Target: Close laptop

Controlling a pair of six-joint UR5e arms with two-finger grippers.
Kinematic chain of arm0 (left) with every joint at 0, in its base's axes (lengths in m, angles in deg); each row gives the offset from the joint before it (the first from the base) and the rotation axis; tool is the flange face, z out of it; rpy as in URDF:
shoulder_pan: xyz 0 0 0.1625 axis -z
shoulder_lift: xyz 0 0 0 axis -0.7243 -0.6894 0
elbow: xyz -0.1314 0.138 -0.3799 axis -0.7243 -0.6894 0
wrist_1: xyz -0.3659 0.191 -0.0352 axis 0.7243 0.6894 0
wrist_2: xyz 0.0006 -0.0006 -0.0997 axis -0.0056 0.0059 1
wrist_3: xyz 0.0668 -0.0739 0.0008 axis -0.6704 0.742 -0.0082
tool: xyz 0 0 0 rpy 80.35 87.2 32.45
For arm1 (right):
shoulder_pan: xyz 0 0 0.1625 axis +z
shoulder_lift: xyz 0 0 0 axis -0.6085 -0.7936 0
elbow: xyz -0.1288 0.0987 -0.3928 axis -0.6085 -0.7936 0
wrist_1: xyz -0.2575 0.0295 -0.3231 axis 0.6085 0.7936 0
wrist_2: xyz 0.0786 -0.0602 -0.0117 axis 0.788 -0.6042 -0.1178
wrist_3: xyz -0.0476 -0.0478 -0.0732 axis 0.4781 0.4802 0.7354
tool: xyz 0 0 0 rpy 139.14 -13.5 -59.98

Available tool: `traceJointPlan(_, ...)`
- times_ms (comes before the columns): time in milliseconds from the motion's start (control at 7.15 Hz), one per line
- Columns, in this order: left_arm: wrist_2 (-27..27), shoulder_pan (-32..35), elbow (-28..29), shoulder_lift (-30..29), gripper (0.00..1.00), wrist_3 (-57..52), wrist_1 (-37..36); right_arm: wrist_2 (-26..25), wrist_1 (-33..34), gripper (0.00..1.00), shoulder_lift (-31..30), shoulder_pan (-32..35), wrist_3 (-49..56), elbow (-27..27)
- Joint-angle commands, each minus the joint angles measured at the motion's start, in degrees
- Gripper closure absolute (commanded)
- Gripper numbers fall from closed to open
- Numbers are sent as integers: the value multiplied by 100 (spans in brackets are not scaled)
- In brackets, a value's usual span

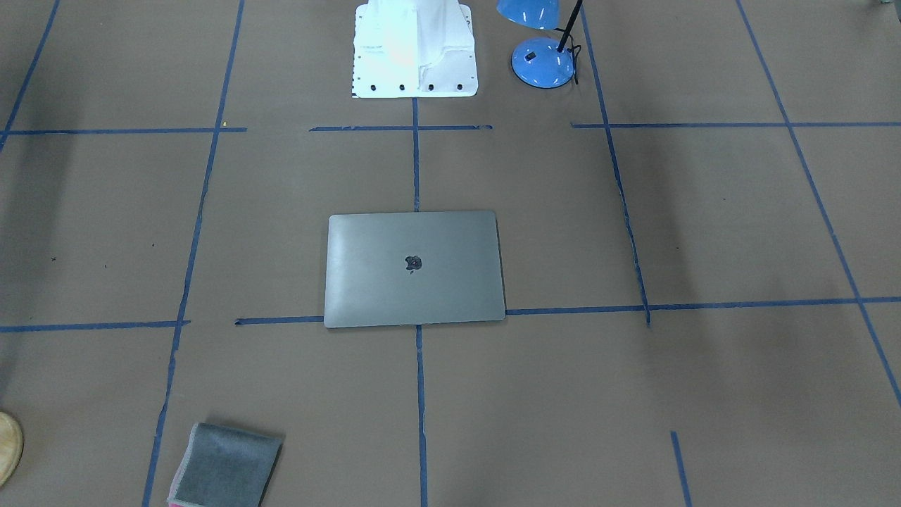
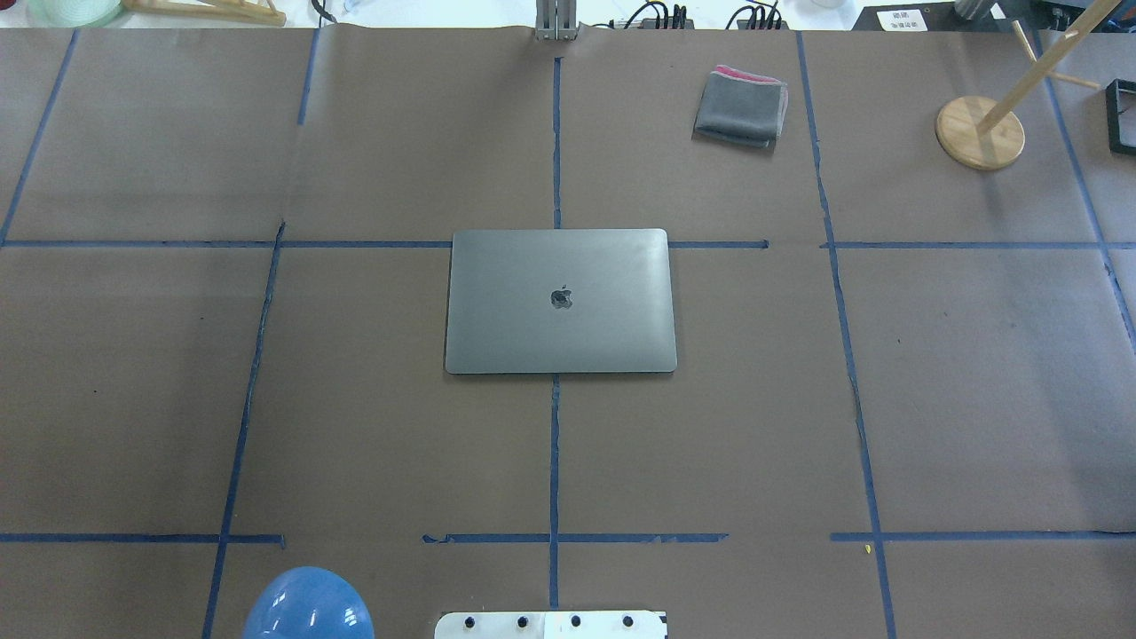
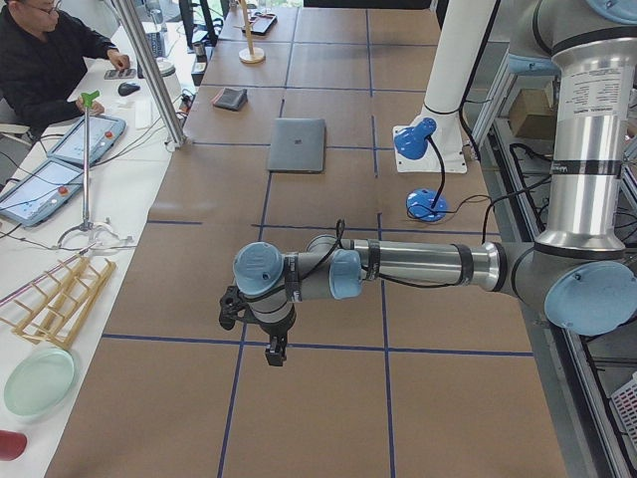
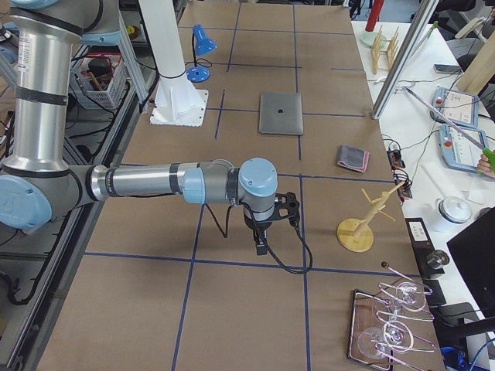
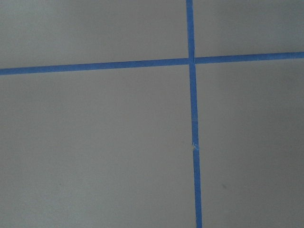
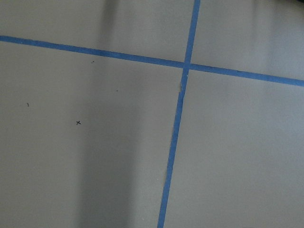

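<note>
Laptop shut, with the lid fully down on the base and the dark logo facing up. Lies flat in the middle of the table, straight in front of the robot's white base, over the centre blue tape line. Far edge along a cross line of the same tape. No gripper touching it or near it.

Left gripper at the end of the near arm in the view from the robot's left, pointing down over the brown paper, just by a tape line and well apart from the laptop. Seen only from this side, so cannot tell whether the fingers stand wide or narrow. Nothing visible in its grasp. Left wrist camera filled only by paper and a crossing of tape.

Right gripper likewise at the end of the near arm in the view from the robot's right, pointing down, with a black cable looping beside it. Also well apart from the laptop. Again cannot tell how far open. Right wrist camera: paper and a tape crossing only.

Folded grey cloth with a pink edge on the far side of the table, toward the robot's right, apart from the laptop. Wooden stand further to the right. Blue desk lamp beside the white base, on the robot's left.
</note>
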Motion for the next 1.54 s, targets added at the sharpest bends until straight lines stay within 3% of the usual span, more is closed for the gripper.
traceJointPlan(0,-1,4,-21,5,0,10,-44,27,-4,0,-50,26,-48,-633)
traceJointPlan(559,7,4,5,-4,0,10,-53,343,22,0,38,359,-92,-673)
traceJointPlan(1398,7,4,5,-4,0,19,-53,344,57,0,38,404,-259,-549)
